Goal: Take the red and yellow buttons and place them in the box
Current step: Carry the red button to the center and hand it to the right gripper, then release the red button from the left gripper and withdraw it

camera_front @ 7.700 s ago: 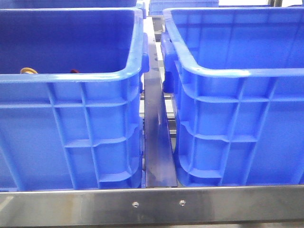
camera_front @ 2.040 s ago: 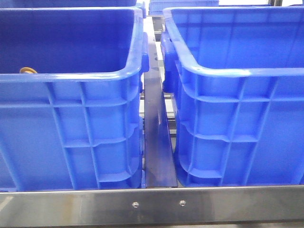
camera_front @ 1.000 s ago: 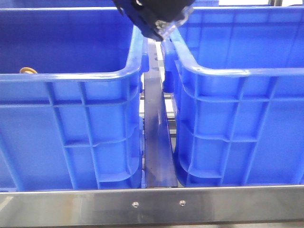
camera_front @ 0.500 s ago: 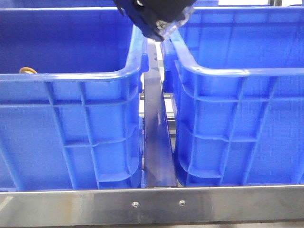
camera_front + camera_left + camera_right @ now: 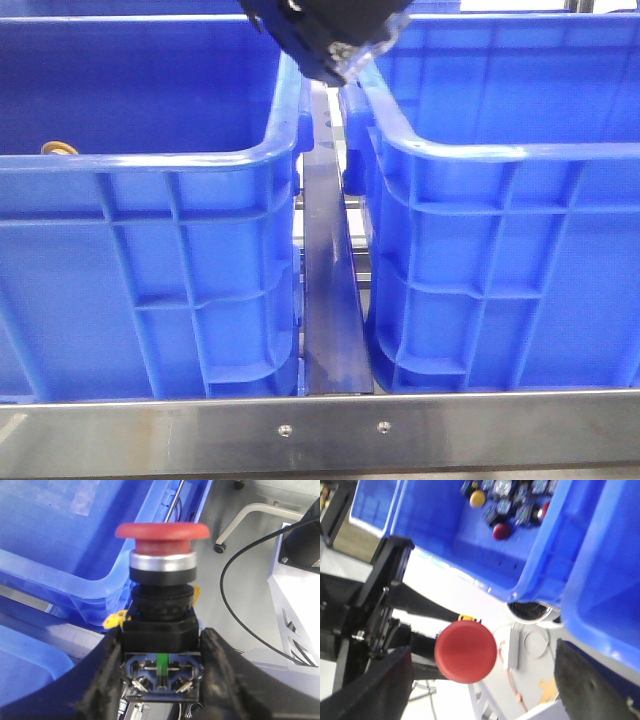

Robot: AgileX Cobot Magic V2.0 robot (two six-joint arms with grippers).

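My left gripper is shut on the black body of the red button, cap pointing away from the wrist, held in the air over the blue crates' rims. In the right wrist view the same red cap faces the camera between the wide-open, empty fingers of my right gripper, which do not touch it. The yellow button lies in the left crate; it also shows in the right wrist view. The right crate stands beside it. A dark arm part hangs at the top between both crates.
The left crate floor holds several more button units, one with a dark red cap. A narrow metal strip runs between the crates. A steel rail crosses the front. Cables and white frames lie beyond.
The dark red cap seen in the left crate at first is gone from there. The arm came in at the top. Nothing has moved since.
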